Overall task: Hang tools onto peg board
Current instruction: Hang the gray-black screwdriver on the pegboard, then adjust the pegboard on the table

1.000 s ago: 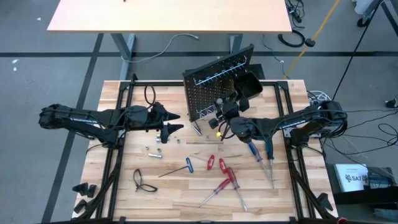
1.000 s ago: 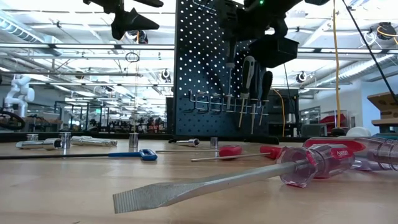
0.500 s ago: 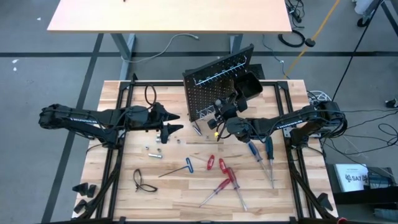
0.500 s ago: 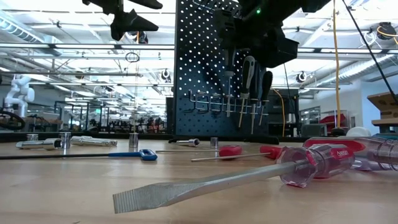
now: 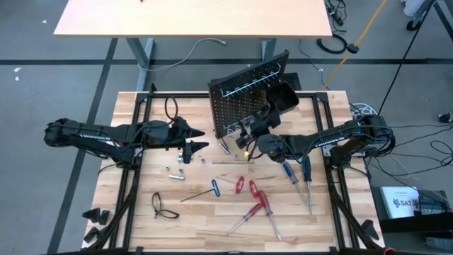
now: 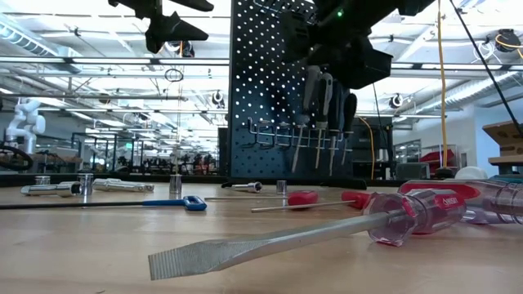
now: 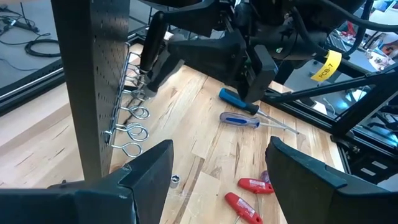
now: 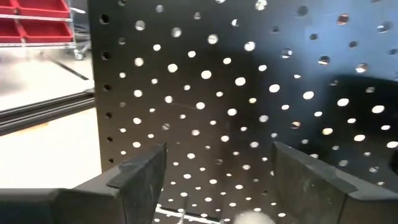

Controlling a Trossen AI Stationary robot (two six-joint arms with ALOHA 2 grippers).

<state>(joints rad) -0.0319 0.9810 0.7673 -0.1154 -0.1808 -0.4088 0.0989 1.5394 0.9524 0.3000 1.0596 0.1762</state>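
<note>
Right gripper parted at peg board, holding nothing

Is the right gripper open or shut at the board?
Open. The right gripper shows its two fingers spread wide apart, nothing between them, facing the peg board.

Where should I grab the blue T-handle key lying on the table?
Grip the blue T-handle key at its blue crossbar, coming straight down from above. It lies flat with the thin black shaft trailing toward the left arm's side; the crossbar is the thickest part.
</note>
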